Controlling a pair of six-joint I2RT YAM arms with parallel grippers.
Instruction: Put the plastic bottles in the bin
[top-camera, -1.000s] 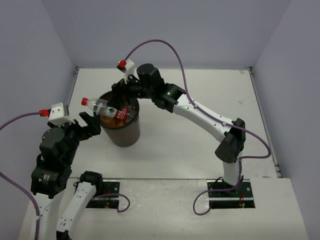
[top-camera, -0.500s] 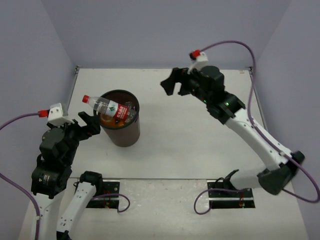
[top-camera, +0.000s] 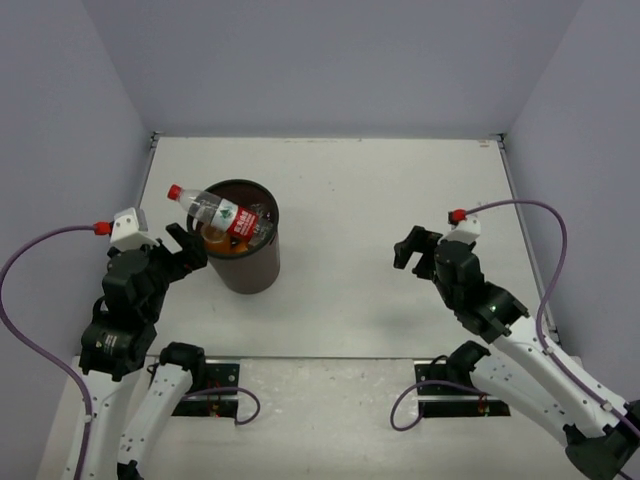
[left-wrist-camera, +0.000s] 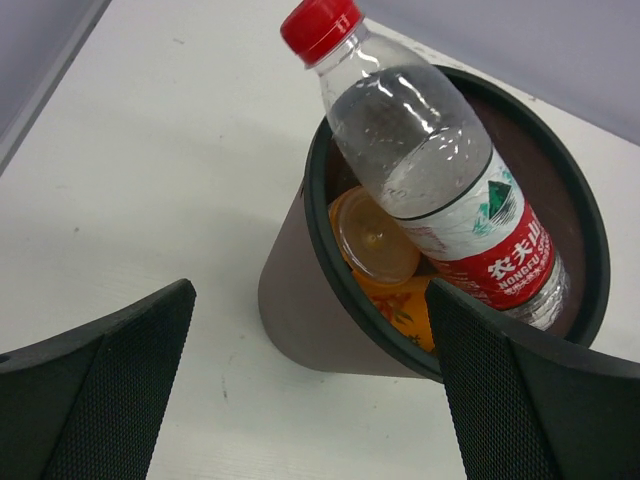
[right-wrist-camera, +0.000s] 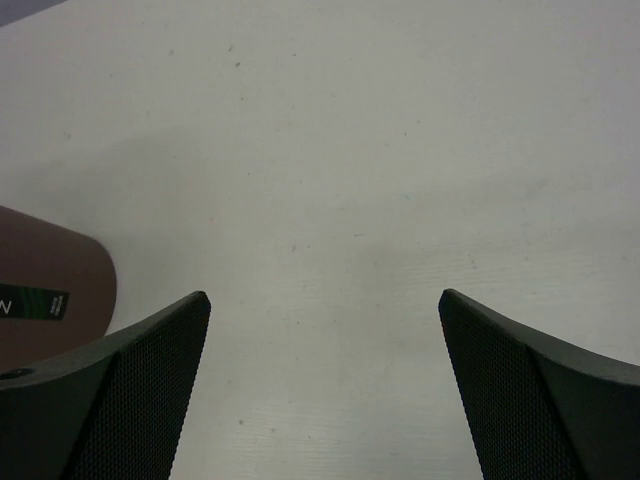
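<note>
The dark brown bin (top-camera: 243, 272) stands left of the table's middle; it also shows in the left wrist view (left-wrist-camera: 300, 310). The clear red-labelled bottle (top-camera: 218, 212) lies tilted across its rim, red cap sticking out to the left, and shows in the left wrist view (left-wrist-camera: 440, 190). An orange bottle (left-wrist-camera: 375, 240) lies inside beneath it. The other bottles are hidden. My left gripper (top-camera: 188, 246) is open and empty just left of the bin. My right gripper (top-camera: 413, 252) is open and empty over the bare table, well right of the bin.
White table (top-camera: 400, 190) enclosed by pale walls at back and sides. A strip of the bin's side (right-wrist-camera: 50, 290) shows at the left edge of the right wrist view.
My right arm has pulled back from over the bin, swinging right and then toward the near edge. The red-labelled bottle stays across the rim. The left arm shifted slightly.
</note>
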